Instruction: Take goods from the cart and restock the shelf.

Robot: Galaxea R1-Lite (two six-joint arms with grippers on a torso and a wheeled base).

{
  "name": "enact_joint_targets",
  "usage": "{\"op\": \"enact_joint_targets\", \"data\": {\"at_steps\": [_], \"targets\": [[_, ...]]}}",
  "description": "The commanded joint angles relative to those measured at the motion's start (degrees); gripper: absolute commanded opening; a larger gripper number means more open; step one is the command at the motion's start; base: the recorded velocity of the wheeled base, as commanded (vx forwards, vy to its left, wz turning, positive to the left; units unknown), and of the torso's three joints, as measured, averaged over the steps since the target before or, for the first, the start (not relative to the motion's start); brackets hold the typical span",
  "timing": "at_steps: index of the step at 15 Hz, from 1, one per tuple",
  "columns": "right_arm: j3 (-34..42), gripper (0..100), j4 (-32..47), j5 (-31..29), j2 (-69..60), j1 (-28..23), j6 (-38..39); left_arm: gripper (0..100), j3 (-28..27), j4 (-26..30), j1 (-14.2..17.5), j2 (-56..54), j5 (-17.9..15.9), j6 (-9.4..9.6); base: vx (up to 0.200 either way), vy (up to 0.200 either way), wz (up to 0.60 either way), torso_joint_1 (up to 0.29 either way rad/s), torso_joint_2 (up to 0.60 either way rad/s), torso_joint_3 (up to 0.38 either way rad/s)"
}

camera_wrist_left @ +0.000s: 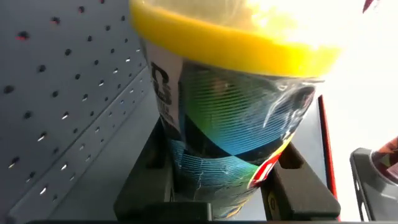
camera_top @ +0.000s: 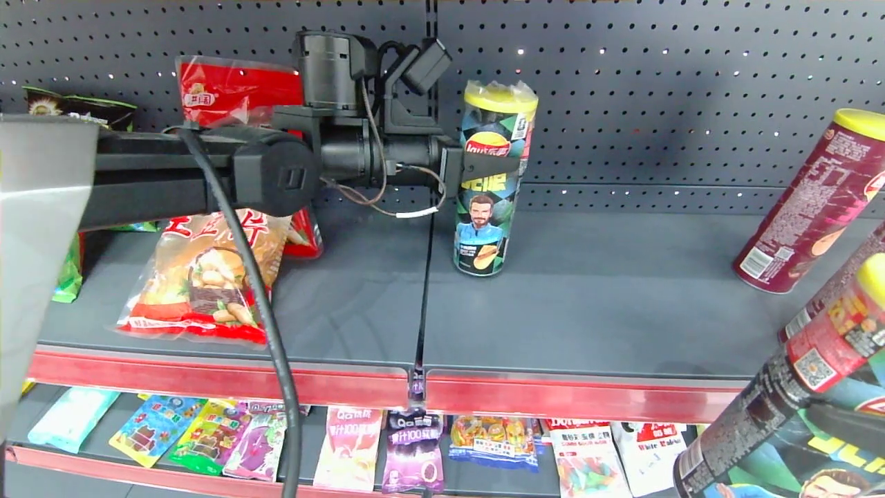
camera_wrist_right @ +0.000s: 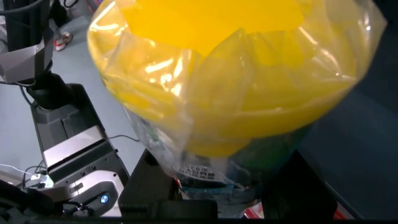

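Can (camera_top: 484,232) upright on shelf (camera_top: 608,297), clasped by left pincer (camera_top: 487,166).

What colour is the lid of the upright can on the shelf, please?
The can has a yellow lid; head view.

The chip can (camera_top: 492,180) stands on the shelf (camera_top: 594,304), snack bags (camera_top: 207,277) to its left, a tilted can (camera_top: 809,200) to its right.
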Motion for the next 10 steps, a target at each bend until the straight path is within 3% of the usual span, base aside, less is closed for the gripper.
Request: {"op": "enact_joint_targets", "data": {"at_steps": [1, 5, 10], "targets": [[0.0, 0, -0.1, 0.1, 0.1, 0.0, -0.1, 0, 5.5, -0.1, -1.6, -6.1, 1.7, -0.01, 0.000, 0.000, 0.00, 0.000, 0.00, 0.000], [-0.1, 0, -0.3, 0.3, 0.1, 0.0, 0.0, 0, 15.6, -5.8, -3.8, -11.7, 5.7, -0.01, 0.000, 0.000, 0.00, 0.000, 0.00, 0.000], [-0.1, 0, -0.3, 0.3, -0.3, 0.1, 0.0, 0, 30.0, -13.6, -6.9, -19.0, 10.4, -2.91, 0.000, 0.000, 0.00, 0.000, 0.00, 0.000]]}}
